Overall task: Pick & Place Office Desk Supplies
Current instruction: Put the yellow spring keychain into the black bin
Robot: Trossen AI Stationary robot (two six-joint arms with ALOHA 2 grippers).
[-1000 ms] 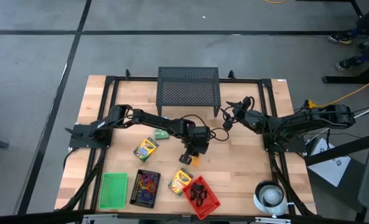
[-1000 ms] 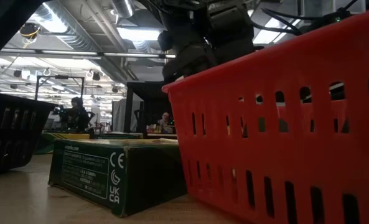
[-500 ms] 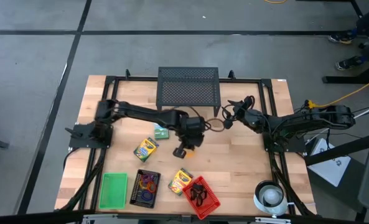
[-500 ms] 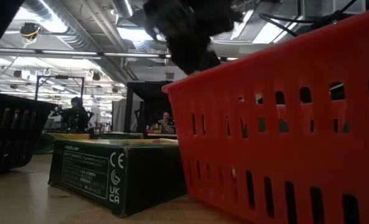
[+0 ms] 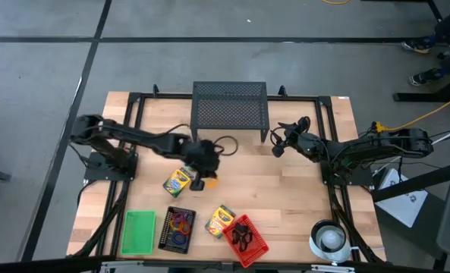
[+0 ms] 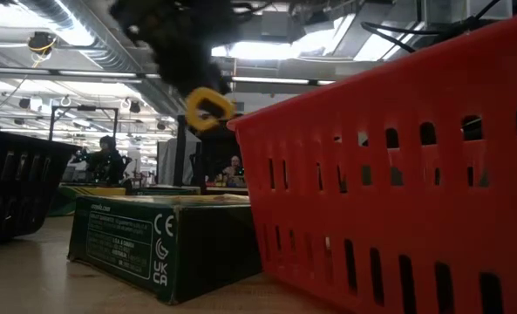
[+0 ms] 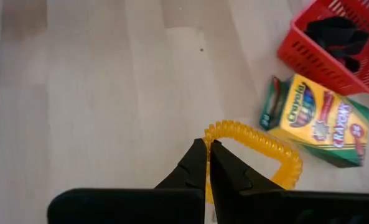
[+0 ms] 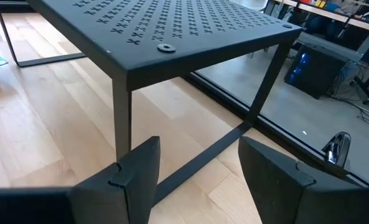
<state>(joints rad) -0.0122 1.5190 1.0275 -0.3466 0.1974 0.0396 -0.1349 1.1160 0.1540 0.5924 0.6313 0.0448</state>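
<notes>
Yellow ring (image 7: 259, 149) half hidden behind pinching left hand (image 7: 208, 157)

Even, soft overhead light fills the high view; the pale wooden worktop (image 5: 285, 189) is bright, with only faint shadows under the arms. In the low view, glaring ceiling strip lights (image 6: 267, 52) wash out the top, leaving the near red plastic basket (image 6: 397, 174) blurred and the left hand (image 6: 184, 74) a dark, perhaps motion-smeared silhouette. The left wrist view looks soft and slightly overexposed.

Arms: dark, jointed, black cables looped alongside. Left gripper (image 7: 208, 163): slim tapered black fingers. Right gripper (image 8: 196, 168): broad angular fingers.
</notes>
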